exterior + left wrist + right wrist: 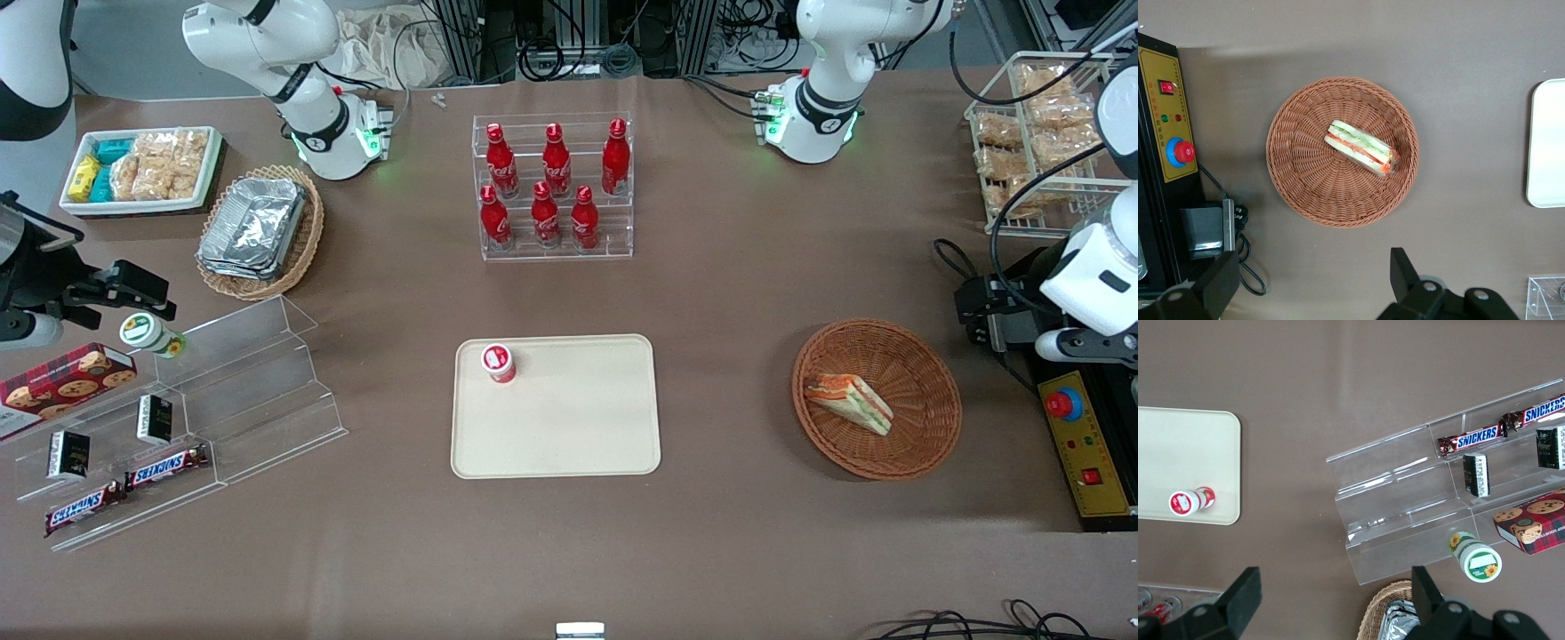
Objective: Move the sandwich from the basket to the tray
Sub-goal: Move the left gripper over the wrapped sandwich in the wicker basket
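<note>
The sandwich, a pale wedge with orange, red and green layers, lies on its side in the round reddish-brown basket. My left gripper hangs open above the bare table beside the basket, toward the working arm's end, holding nothing. Its two black fingers stand wide apart. The cream tray lies flat at the table's middle, toward the parked arm's end from the basket.
A small red-and-white bottle stands on a tray corner. A black-and-yellow control box with a red button and a cable lies close to the basket. A rack of red bottles stands farther from the camera.
</note>
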Motion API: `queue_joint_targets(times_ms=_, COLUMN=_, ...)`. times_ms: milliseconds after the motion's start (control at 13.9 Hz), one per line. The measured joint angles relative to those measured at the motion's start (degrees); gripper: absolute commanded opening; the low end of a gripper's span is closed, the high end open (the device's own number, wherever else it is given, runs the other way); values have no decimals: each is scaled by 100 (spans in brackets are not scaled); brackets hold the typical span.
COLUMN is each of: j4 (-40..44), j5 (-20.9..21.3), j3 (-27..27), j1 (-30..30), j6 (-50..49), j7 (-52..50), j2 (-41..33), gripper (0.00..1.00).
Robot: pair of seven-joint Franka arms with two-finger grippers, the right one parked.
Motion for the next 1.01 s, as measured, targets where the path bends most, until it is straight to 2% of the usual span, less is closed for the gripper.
queue_joint_targets(times_ms=721, j4=-154, j5=-1, j3=-3, j1=-8, j6=34, j7=-6, j2=41, gripper=100)
queue_joint_targets(times_ms=1009, j4=-690, j5=-3, j3=-3, j1=-9, j6=677, j7=-115, j2=183, gripper=100)
